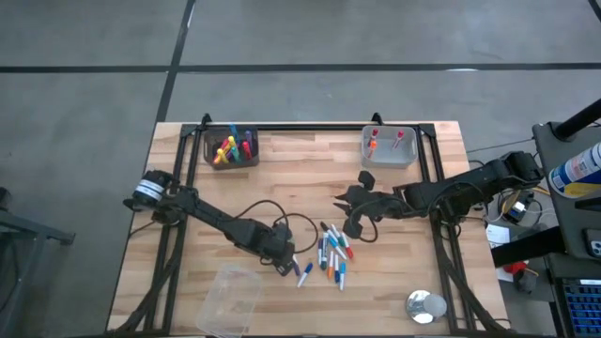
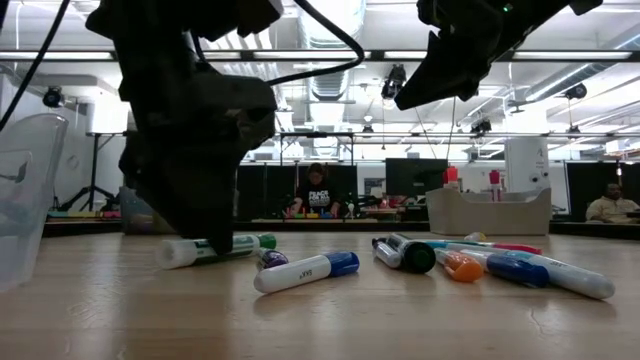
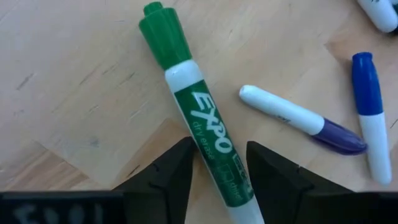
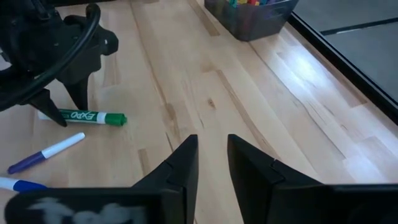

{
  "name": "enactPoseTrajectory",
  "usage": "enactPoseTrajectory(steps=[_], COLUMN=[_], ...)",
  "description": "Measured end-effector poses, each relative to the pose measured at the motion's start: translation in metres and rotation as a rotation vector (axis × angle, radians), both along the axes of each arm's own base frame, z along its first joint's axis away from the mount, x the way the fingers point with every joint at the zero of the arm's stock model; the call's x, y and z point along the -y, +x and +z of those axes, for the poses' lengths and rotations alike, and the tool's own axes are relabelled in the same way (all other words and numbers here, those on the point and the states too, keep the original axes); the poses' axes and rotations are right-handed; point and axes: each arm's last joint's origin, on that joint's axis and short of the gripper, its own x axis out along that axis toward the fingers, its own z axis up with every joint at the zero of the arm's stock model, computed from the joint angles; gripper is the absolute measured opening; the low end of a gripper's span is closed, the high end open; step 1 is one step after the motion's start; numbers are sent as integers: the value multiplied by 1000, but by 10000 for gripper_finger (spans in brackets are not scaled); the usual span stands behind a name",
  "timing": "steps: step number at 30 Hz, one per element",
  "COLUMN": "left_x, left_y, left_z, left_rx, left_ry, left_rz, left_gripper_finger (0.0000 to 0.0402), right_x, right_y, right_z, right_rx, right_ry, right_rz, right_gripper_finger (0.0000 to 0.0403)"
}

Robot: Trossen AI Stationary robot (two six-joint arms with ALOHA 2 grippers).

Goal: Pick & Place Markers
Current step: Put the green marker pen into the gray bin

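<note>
Wooden table [image 1: 394, 291], high view: some markers already stand in the dark bin [image 1: 232, 148] and the clear bin [image 1: 390, 147]; about a dozen loose markers [image 1: 329, 255] are left mid-table.
Low view: a clear tub [image 2: 22, 190] stands aside, blocking nothing.
Left wrist view: the left gripper [image 3: 219, 163] straddles the green marker [image 3: 193, 121], fingers spread, not yet gripping.
Right wrist view: the right gripper [image 4: 212, 158] hangs empty above the table, fingers narrowly apart.
</note>
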Motion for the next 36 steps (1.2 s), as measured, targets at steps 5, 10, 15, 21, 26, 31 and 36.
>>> enactPoseTrajectory(steps=[5, 10, 15, 21, 26, 31, 36], left_x=[-1, -4, -7, -17, -27, -36, -44], left_y=[-1, -2, -2, -3, -8, -18, -34], left_z=[0, -1, 0, 7, 32, 70, 112], left_rx=[-10, -28, -21, -3, 74, 197, 348], left_ry=[25, 53, 105, 219, 337, 432, 510], left_rz=[-22, -32, -66, -74, -61, -53, -24], left_gripper_finger=[146, 96, 61, 61, 61, 61, 61], right_x=[0, 0, 0, -1, -2, -3, -3], right_y=[0, 1, 1, 4, 7, 12, 16], right_z=[0, 1, 2, 5, 11, 21, 34], right_rx=[5, 16, 34, 85, 154, 265, 397], right_ry=[8, 21, 37, 53, 66, 64, 83], right_rz=[-5, -11, -19, -22, -19, -2, 3], right_gripper_finger=[74, 72, 72, 72, 72, 73, 95])
